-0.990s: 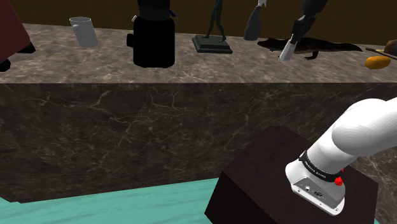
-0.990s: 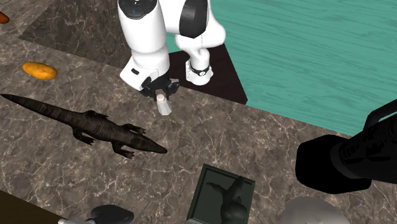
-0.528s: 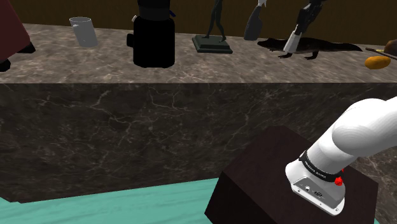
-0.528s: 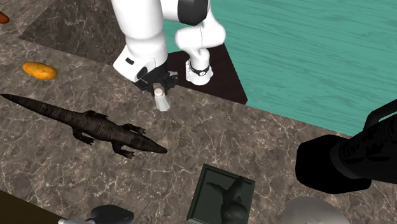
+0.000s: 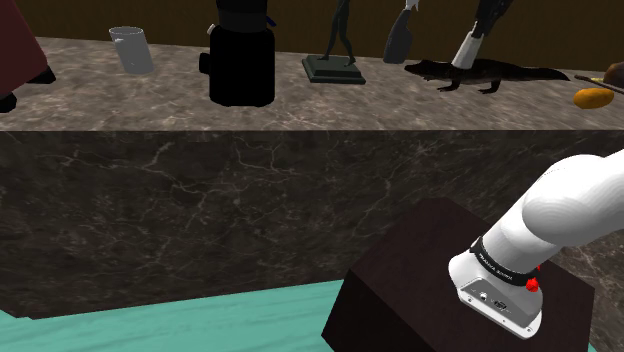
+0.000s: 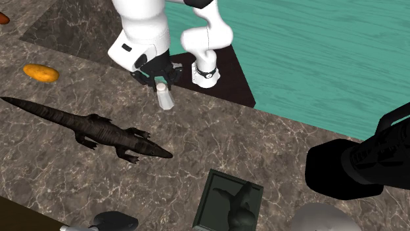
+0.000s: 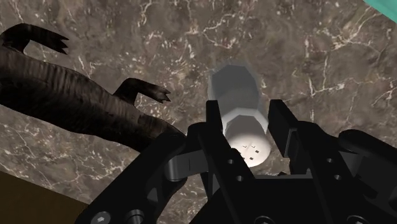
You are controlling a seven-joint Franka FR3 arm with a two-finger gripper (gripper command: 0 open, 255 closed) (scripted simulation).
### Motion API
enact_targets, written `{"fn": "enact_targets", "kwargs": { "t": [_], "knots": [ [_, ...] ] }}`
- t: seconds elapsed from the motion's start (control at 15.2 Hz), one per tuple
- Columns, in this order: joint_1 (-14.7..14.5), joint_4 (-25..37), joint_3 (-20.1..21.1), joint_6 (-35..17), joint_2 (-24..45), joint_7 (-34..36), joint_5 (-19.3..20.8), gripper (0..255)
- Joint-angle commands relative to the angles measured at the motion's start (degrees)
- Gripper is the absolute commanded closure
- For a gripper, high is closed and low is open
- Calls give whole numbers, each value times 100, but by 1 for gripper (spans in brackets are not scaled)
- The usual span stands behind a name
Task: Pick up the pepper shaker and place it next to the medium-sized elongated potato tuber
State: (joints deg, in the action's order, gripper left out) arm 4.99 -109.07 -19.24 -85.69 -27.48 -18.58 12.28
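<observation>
My black gripper [image 6: 159, 81] is shut on the top of a pale grey, faceted pepper shaker [image 6: 165, 98]. The shaker hangs tilted above the marble counter [image 6: 263, 151]. In the wrist view the two fingers [image 7: 214, 130] clasp the shaker [image 7: 239, 105] from both sides, with its holed end toward the hand. In the shoulder view the shaker [image 5: 466, 50] hangs below the gripper [image 5: 477, 31], just over a dark crocodile figure [image 5: 490, 72]. An orange elongated potato [image 5: 592, 97] lies at that view's far right, and at the far left [image 6: 41, 72] in the second exterior view.
The long crocodile figure [image 6: 98, 131] lies between the shaker and the counter's far side. A black appliance [image 5: 240, 60], a dark statue on a base [image 5: 335, 60], a grey cup [image 5: 130, 48] and a grey bottle [image 5: 399, 38] stand on the counter. The dark stand [image 6: 227, 75] meets the counter edge.
The gripper has risen with the shaker, carrying it toward the second exterior view's upper left. In the shoulder view the shaker has moved up and to the right.
</observation>
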Motion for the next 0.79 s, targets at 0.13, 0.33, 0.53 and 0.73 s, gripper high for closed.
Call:
{"fn": "enact_targets", "kwargs": {
  "t": [0.13,0.33,0.53,0.73],
  "knots": [
    [-24,469,-3,298,172,-60,-44,255],
    [-39,812,-3,525,289,-102,-73,255],
    [-53,1173,-9,756,419,-148,-103,255],
    [-18,1288,-98,852,417,-296,-69,255]
  ]
}}
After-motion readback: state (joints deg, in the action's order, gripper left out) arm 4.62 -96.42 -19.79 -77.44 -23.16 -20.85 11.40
